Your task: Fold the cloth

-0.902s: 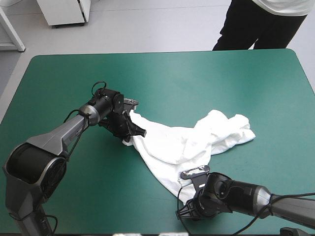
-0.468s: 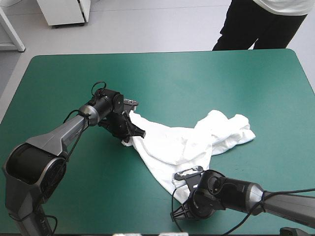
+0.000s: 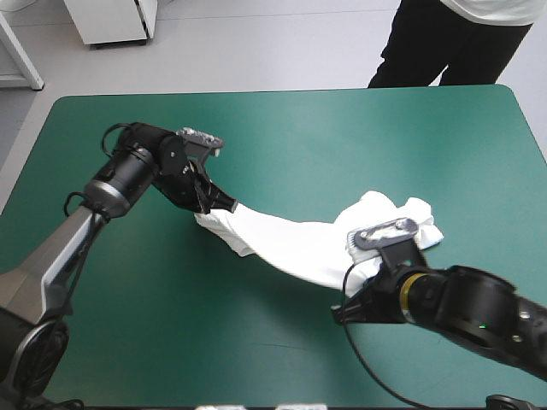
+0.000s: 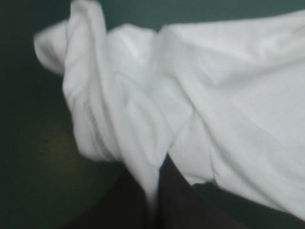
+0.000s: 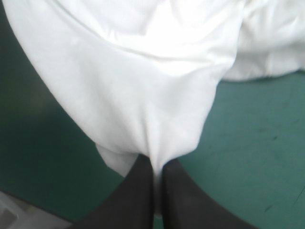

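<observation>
On the left half of the teal-green cover [image 3: 342, 128], the left gripper [image 3: 215, 202] points toward the middle of the table and pinches one end of the white T-shirt [image 3: 291, 243]. In the left wrist view its black fingers [image 4: 183, 207] are pressed almost together, with a thin fold of the T-shirt [image 4: 214, 95] caught between them at the left gripper [image 4: 153, 183]. The cloth bunches in soft folds just ahead of the tips, with dark cover showing beside it. From that grip the garment runs as a narrow, drawn-out band across the middle of the table toward the right. There it widens into a crumpled heap lying on the cover, well in from the right edge. The right gripper [image 3: 350, 303] sits at the near side of this heap, just beside it. In the right wrist view its fingers [image 5: 133, 195] are likewise all but closed, and the right gripper [image 5: 155, 164] nips an edge of the T-shirt [image 5: 143, 71]. The sheet fans out wide ahead of it, with cover showing on both sides
</observation>
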Robot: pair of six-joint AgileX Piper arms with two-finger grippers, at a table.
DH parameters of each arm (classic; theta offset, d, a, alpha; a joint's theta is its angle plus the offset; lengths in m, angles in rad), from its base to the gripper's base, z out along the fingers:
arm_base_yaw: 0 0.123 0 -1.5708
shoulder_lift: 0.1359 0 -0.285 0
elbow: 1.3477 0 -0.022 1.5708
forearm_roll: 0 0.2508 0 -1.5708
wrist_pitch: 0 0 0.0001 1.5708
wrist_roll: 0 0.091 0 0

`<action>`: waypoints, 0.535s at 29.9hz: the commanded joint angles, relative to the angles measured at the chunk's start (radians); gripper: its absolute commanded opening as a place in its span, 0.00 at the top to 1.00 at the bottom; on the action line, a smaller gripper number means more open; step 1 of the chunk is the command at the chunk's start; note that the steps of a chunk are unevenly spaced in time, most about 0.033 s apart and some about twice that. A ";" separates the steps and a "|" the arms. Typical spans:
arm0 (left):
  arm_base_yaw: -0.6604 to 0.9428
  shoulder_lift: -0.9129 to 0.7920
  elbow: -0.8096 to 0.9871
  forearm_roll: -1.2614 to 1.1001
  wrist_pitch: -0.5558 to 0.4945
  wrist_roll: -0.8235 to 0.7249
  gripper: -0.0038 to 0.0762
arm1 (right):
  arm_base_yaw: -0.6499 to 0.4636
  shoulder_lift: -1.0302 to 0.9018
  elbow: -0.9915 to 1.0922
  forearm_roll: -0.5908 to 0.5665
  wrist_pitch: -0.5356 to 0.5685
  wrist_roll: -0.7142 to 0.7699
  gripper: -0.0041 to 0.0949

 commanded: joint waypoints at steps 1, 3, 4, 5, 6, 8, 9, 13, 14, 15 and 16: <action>-0.003 -0.126 -0.153 -0.008 0.038 0.016 0.96 | -0.003 -0.054 -0.153 -0.143 0.021 -0.018 0.98; -0.003 -0.155 -0.238 -0.005 0.056 0.030 0.96 | -0.003 -0.054 -0.226 -0.190 0.021 -0.051 0.98; -0.003 -0.167 -0.290 -0.005 0.065 0.038 0.96 | -0.003 -0.052 -0.267 -0.211 0.021 -0.070 0.98; -0.003 -0.174 -0.343 -0.005 0.067 0.038 0.96 | -0.003 -0.044 -0.307 -0.231 0.021 -0.087 0.98; -0.003 -0.183 -0.397 -0.005 0.067 0.038 0.96 | -0.003 -0.038 -0.342 -0.245 0.021 -0.103 0.98; -0.003 -0.189 -0.507 -0.009 0.067 0.038 0.96 | -0.003 -0.016 -0.435 -0.280 0.021 -0.144 0.98; -0.003 -0.189 -0.553 -0.011 0.067 0.038 0.96 | -0.003 -0.005 -0.474 -0.296 0.021 -0.161 0.98; -0.003 -0.189 -0.755 -0.032 0.067 0.038 0.96 | -0.003 0.051 -0.691 -0.357 0.021 -0.266 0.98; -0.003 -0.189 -0.788 -0.033 0.067 0.038 0.96 | -0.003 0.068 -0.748 -0.376 0.021 -0.297 0.98; -0.003 -0.189 -0.819 -0.039 0.065 0.038 0.96 | -0.003 0.086 -0.796 -0.386 0.021 -0.325 0.98; -0.003 -0.189 -0.862 -0.047 0.063 0.038 0.96 | -0.003 0.104 -0.856 -0.395 0.021 -0.353 0.98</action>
